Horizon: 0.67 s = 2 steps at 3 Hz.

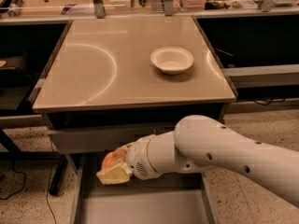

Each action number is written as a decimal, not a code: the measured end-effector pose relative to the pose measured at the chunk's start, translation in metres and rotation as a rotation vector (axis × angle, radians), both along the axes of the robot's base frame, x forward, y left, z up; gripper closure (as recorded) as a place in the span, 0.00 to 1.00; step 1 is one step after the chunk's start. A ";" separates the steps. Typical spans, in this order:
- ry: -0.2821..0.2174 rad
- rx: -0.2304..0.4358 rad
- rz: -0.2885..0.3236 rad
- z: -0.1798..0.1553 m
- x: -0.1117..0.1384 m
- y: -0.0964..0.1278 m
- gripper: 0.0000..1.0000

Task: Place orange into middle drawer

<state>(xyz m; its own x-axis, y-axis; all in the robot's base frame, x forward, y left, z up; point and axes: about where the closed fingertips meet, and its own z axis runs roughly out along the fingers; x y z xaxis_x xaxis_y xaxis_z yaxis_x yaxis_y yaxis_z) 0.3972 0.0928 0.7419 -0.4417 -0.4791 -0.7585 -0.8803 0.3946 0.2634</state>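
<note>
My gripper [114, 168] is at the end of the white arm, below the table's front edge and above the back left part of the open middle drawer [140, 206]. It is shut on the orange [112, 159], which shows as an orange round shape between the pale yellow fingers [113, 175]. The drawer is grey, pulled out toward me, with a flat bare floor and low side walls.
A beige table top [93, 73] carries a white bowl [172, 59] at its right middle. A closed grey drawer front [93, 139] sits just under the table edge. Black shelving stands left and right, and a speckled floor lies around.
</note>
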 end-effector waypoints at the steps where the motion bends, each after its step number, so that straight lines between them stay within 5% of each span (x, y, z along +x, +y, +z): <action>1: 0.031 0.033 -0.013 -0.024 -0.003 0.003 1.00; 2: 0.097 0.073 -0.077 -0.087 -0.010 -0.002 1.00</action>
